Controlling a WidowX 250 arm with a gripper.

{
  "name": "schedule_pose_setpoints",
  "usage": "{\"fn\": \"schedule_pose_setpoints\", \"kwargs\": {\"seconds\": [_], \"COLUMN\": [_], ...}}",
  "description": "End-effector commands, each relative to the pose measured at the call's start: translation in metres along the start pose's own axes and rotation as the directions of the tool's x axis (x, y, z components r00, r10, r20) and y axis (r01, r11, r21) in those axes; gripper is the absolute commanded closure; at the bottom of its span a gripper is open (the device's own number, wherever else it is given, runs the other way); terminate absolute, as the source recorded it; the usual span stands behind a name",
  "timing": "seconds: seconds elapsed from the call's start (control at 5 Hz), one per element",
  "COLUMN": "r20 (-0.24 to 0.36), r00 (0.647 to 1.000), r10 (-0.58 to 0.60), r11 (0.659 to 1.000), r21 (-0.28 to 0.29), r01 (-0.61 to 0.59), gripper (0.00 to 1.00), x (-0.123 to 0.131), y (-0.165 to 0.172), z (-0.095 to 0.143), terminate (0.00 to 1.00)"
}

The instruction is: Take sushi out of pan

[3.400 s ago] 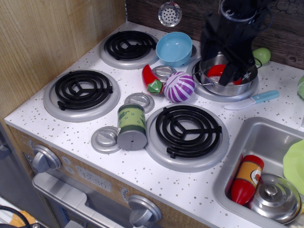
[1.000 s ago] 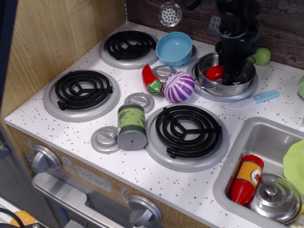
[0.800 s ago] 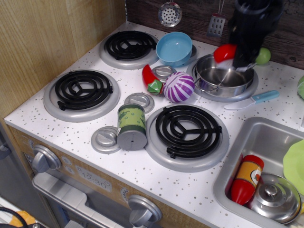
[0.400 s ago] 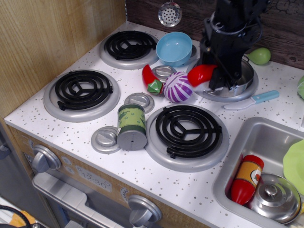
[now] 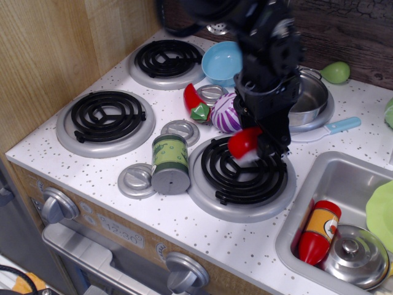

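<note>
One view looks down at an angle on a toy stove set in a white speckled desk (image 5: 184, 227). A black robot arm reaches in from the top, and its claw (image 5: 253, 147) pinches the sushi (image 5: 244, 144), a small piece with a glossy red top on a white base. The sushi is out of the pan and sits low over the front right burner (image 5: 242, 174), near that burner's back edge; whether it touches the coils cannot be told. The pan (image 5: 309, 97), round shiny steel, stands on the back right burner behind the arm, partly hidden by it. Just left of the claw lies a purple-striped ball (image 5: 225, 117), with a red chili (image 5: 195, 102) beside it and a light blue bowl (image 5: 221, 62) farther back. A green can (image 5: 169, 163) lies on its side left of the front burner.
</note>
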State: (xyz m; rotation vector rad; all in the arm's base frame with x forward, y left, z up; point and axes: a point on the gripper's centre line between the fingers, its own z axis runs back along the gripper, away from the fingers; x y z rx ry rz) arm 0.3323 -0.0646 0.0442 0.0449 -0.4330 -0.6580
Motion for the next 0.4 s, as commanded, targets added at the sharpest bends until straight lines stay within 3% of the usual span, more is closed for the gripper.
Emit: {"fn": "schedule_pose_setpoints", "kwargs": {"seconds": [0.0, 0.2], "r20": [0.109, 0.109], "r00": [0.993, 0.993], "r10": [-0.034, -0.034], "r11": [0.999, 0.999], "r21": [0.044, 0.044], "r01": [0.030, 0.030], "gripper": [0.00, 0.00], "x": [0.0037, 0.0037], "y": [0.0175, 0.0175], "z": [-0.0034, -0.0034], "terminate": [0.00, 1.00]}}
